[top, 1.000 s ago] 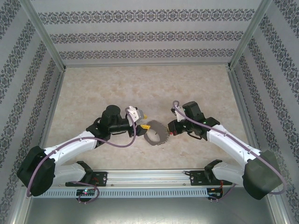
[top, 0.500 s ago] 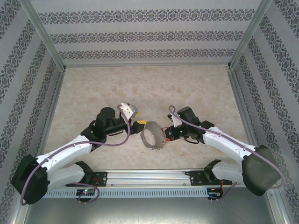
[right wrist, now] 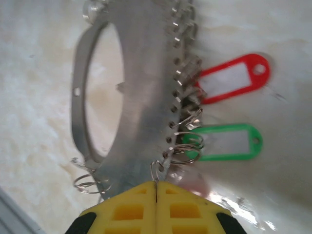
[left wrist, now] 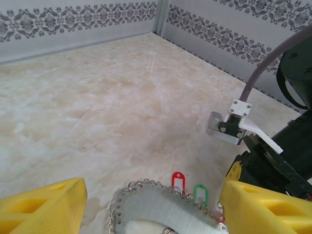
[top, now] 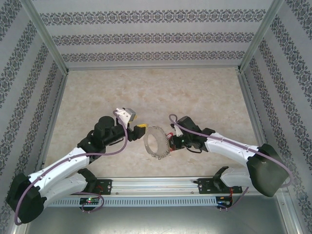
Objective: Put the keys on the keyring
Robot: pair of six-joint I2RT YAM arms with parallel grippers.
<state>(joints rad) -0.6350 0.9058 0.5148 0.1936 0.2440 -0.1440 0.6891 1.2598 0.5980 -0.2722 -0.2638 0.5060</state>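
In the top external view, the left gripper [top: 141, 128] is seen with its yellow tips just beside the keyring [top: 157, 141] but apart from it. The right gripper [top: 171, 142] is met at the hoop's opposite rim, so the keyring is held by that gripper alone, low over the marbled table [top: 146, 87]. How wide either pair of jaws stands cannot be read from this height, but the red key can be made out beside the right gripper. In the left wrist view, the 2 yellow fingers [left wrist: 41, 207] are shown spread wide, with nothing touched by them. The keyring [left wrist: 161, 209] is framed low between them, its fringe of small silvery rings turned away. Just past that fringe the red key [left wrist: 177, 178] and the green key [left wrist: 200, 193] are seen side by side, the green nearer the right-hand finger. The other arm's grey camera module [left wrist: 226, 127] is seen beyond that finger. In the right wrist view, the yellow fingers [right wrist: 122, 212] are shown pressed together, their seam pinching the keyring's [right wrist: 141, 83] fringed rim straight ahead of the tips. Each coloured head is shown here as a plastic tag with a white insert, lying to the right of the hoop, the green key [right wrist: 224, 143] nearer the tips than the red key [right wrist: 234, 78]. Small split rings at their inner ends meet the fringe, but whether they are hooked on cannot be told.
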